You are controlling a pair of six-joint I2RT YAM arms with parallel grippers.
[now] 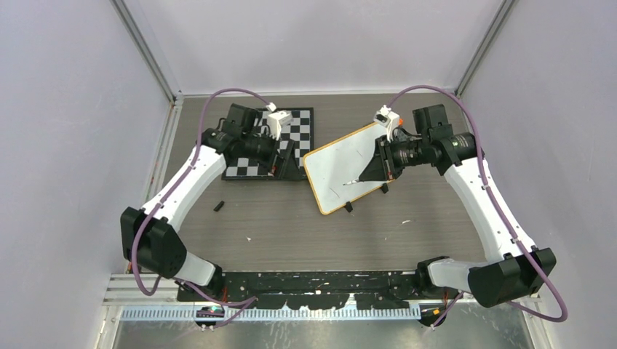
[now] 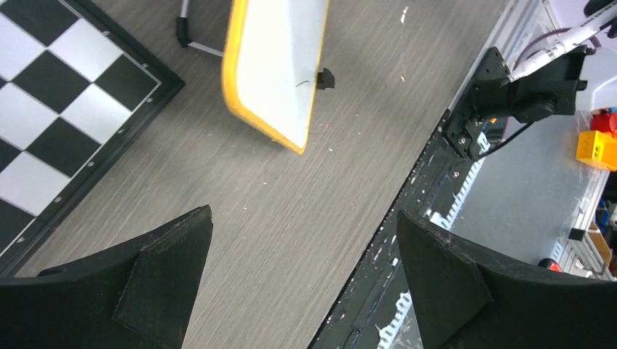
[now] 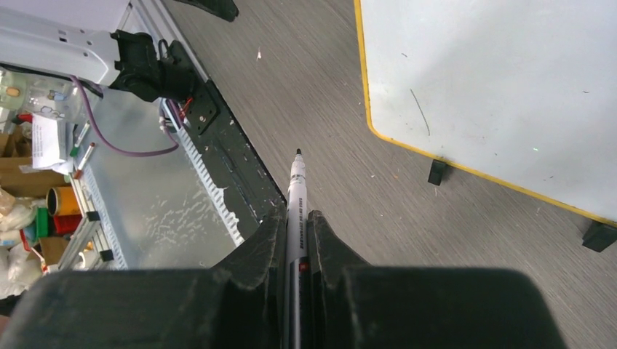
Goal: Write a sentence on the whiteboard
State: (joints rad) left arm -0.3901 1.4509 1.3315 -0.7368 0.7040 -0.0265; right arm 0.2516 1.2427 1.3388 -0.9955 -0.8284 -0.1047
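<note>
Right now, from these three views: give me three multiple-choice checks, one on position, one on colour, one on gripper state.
1. In the top view, where does the chessboard lie relative to the whiteboard?
A) to its left
B) to its right
C) on top of it

2. The whiteboard's rim is:
A) blue
B) yellow-orange
C) red

3. The right gripper is:
A) open and empty
B) shut on the chessboard
C) shut on a marker

Answers:
1 A, the top view shows the checkered board left of the white one.
2 B, the rim reads yellow-orange in all three views.
3 C, the right wrist view shows it clamped on the marker's barrel.
</note>
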